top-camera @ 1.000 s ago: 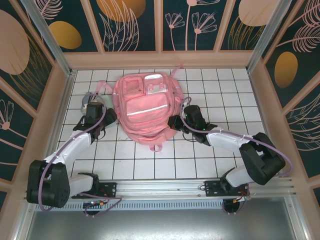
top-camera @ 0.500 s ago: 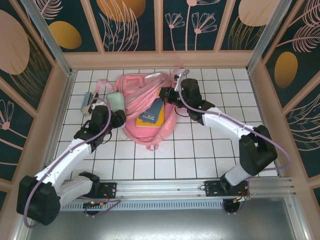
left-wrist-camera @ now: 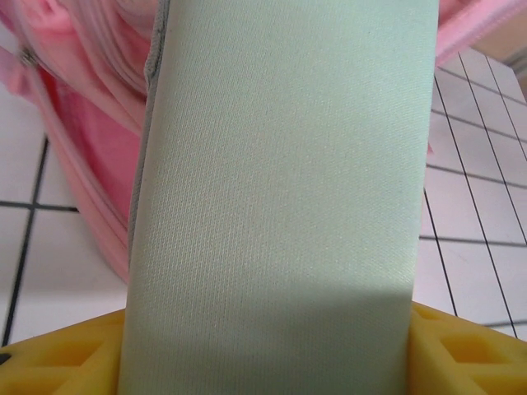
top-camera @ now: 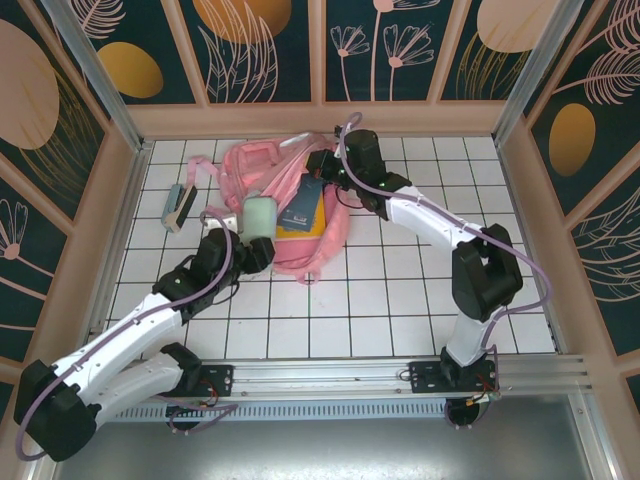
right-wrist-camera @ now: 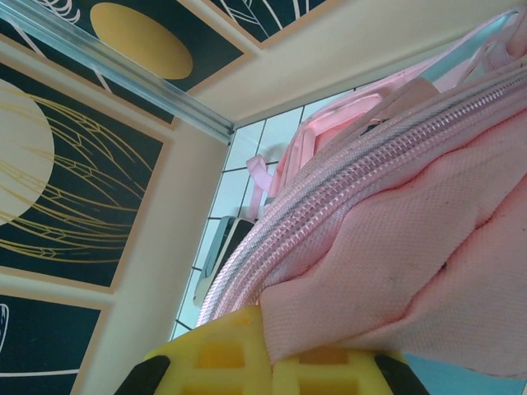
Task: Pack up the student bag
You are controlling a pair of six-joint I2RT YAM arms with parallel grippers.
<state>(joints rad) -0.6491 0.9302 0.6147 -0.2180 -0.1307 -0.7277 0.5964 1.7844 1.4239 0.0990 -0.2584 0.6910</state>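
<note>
Holding a blue book (top-camera: 303, 208), the student bag (top-camera: 255, 165) is gripped by the right hand (top-camera: 316, 168), the pencil case (top-camera: 259, 213) by the left hand (top-camera: 256, 240).

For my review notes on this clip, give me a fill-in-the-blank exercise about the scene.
The soft pencil case in the left gripper is mint-____.
The right gripper is shut on the light-____ fabric backpack edge.
A flat, dark ____ book lies in the open backpack.
Missing: green; pink; blue.
</note>
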